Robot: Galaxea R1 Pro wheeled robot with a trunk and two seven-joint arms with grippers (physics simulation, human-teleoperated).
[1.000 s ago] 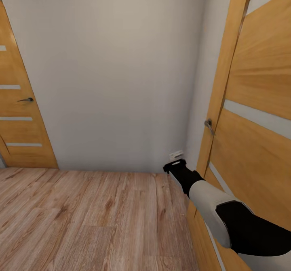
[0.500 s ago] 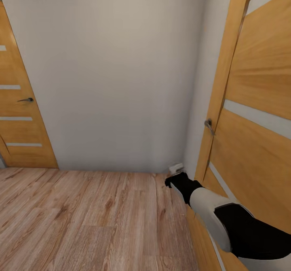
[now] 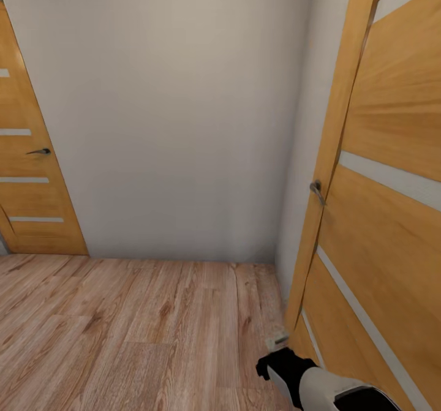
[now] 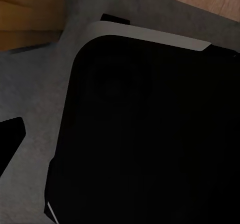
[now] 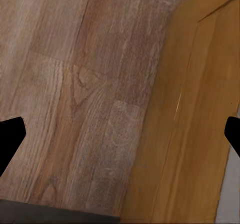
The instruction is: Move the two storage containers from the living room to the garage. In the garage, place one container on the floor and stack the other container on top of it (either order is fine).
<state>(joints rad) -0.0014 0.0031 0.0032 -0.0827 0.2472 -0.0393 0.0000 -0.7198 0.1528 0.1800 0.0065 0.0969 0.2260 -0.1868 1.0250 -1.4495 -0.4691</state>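
Black fingertips of the right gripper (image 5: 120,134) sit far apart at opposite edges of its wrist view, nothing between them; beneath lie light wood floor planks (image 5: 75,93) and the lower part of an orange-brown wooden door (image 5: 190,134). From the head camera, the right arm with its black wrist and white forearm (image 3: 306,377) hangs low, close beside that closed wooden door with pale frosted strips (image 3: 380,215), whose metal lever handle (image 3: 316,190) sits on its far edge. A plain grey-white wall (image 3: 184,123) stands ahead. At far left is a second matching wooden door (image 3: 30,184), closed, with a dark handle (image 3: 39,151). One black fingertip of the left gripper (image 4: 10,139) shows against a large dark rounded robot panel (image 4: 150,134); whether this gripper is open or closed I cannot tell. Neither orange-red container can be placed from here.
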